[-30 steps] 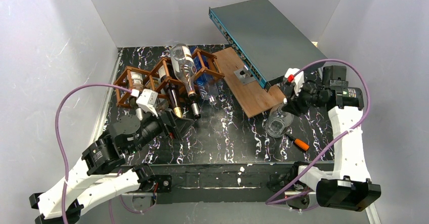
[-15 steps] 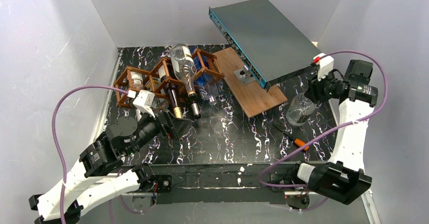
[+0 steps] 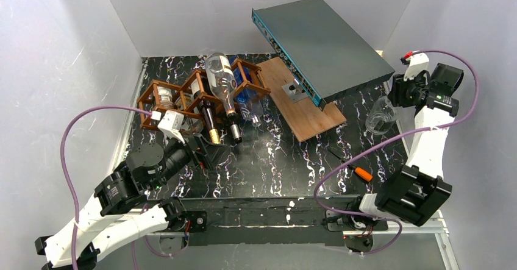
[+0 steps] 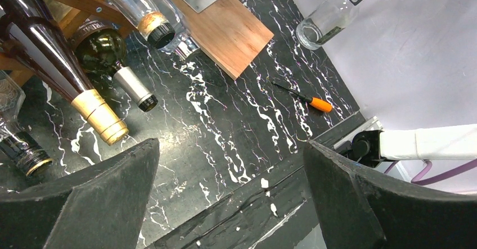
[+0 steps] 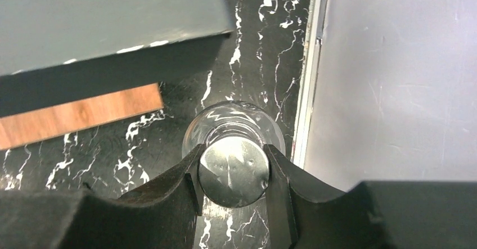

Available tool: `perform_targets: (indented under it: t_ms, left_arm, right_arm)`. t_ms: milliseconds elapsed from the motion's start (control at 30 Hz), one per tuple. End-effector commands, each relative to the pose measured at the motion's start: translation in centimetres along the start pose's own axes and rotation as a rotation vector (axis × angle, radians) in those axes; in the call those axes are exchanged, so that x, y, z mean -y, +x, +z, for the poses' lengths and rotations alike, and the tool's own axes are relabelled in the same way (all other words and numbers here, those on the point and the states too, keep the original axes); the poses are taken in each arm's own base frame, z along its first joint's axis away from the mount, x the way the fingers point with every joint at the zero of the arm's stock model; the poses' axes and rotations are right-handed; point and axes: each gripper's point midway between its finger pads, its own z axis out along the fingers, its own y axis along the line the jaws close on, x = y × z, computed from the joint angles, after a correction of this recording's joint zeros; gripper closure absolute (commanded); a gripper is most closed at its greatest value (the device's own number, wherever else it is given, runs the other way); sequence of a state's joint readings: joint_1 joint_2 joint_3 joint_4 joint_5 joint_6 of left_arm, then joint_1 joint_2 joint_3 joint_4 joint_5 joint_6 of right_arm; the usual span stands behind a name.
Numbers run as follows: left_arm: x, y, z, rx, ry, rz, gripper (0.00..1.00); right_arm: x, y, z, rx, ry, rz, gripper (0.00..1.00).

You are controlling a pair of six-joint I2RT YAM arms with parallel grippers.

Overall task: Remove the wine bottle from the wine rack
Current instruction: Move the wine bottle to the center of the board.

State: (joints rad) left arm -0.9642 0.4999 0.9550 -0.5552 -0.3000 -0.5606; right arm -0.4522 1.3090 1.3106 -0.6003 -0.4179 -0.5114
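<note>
Wine bottle (image 3: 381,117): clear glass with a silver cap. It is off the rack, at the far right of the tabletop, close to the right wall and just past the corner of the grey case. It hangs tilted, base downward; whether the base touches the tabletop cannot be told.
Right gripper (image 5: 233,176): narrow, with its fingers (image 5: 180,193) clamped on either side of the wine bottle's cap.
Left gripper (image 4: 230,148): spread wide with nothing between its jaws. It is low over the tabletop, just in front of the rack, near the bottle necks.
Wine rack (image 3: 160,85): reddish-brown wooden lattice of diamond cells. It stands at the far left of the tabletop, well apart from the wine bottle.
Rack contents: a large clear bottle (image 3: 219,75) lies across the top. A dark bottle with gold foil (image 4: 101,117) and a dark bottle with a grey neck (image 4: 132,86) sit in lower cells. All three necks point toward the near edge.
Wooden board (image 3: 305,108): flat and brown, lying between the rack and the grey case, its far edge under the case.
Grey case (image 3: 323,44): long, flat metal unit with a teal front strip, propped at a slant at the far right.
Screwdriver (image 3: 356,169): orange handle, dark shaft. It lies on the tabletop near the right front.
Tabletop (image 3: 274,166): black with white marbling.
</note>
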Motion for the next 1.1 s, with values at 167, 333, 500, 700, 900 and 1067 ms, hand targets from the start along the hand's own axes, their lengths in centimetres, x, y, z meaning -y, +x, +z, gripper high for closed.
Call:
perform_targets:
  t_ms: [167, 333, 500, 700, 900, 1067]
  left_arm:
    - [-0.5, -0.2, 0.3, 0.003, -0.032, 0.016, 0.02]
    - [-0.2, -0.4, 0.4, -0.002, -0.033, 0.02, 0.02]
    - [0.2, -0.8, 0.7, -0.012, -0.033, 0.027, 0.02]
    - [0.5, -0.7, 1.2, -0.024, -0.029, 0.025, 0.02]
    - [0.8, -0.9, 1.2, -0.025, -0.022, 0.027, 0.02]
    - [1.1, -1.1, 1.2, -0.026, -0.015, 0.026, 0.02]
  right_arm:
    - [5.3, -6.1, 0.7, 0.225, 0.193, -0.05, 0.9]
    - [6.0, -5.6, 2.1, 0.215, 0.199, -0.015, 0.89]
    - [6.3, -5.0, 3.1, 0.209, 0.195, 0.005, 0.8]
    - [6.4, -4.5, 3.9, 0.199, 0.185, 0.018, 0.56]
    - [6.4, -4.7, 3.8, 0.204, 0.187, 0.018, 0.35]
    - [6.5, -5.4, 3.1, 0.216, 0.194, 0.011, 0.26]
